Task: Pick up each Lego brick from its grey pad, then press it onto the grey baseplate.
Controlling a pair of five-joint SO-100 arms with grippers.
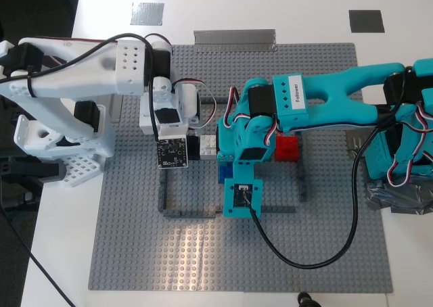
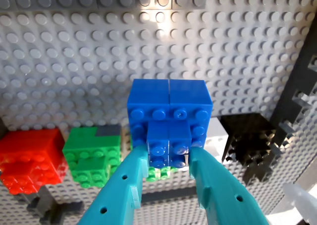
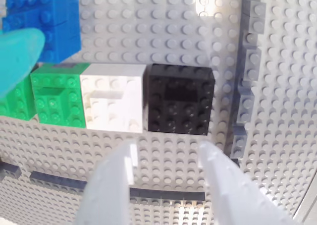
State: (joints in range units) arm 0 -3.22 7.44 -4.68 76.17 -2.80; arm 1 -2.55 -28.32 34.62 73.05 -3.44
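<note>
My first gripper jaws clamp blue brick, hidden in exterior view; my second gripper jaws spread, empty.

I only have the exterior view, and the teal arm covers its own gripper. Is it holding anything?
Observer: Yes. The first wrist view shows my first gripper shut on a small bright blue studded brick.
Operator: Is it on the baseplate?
Observer: It is over a larger blue brick block, not on the bare grey studded baseplate.
Operator: And the white arm?
Observer: My second gripper is open and empty; the black square brick stands beyond its fingertips.
</note>
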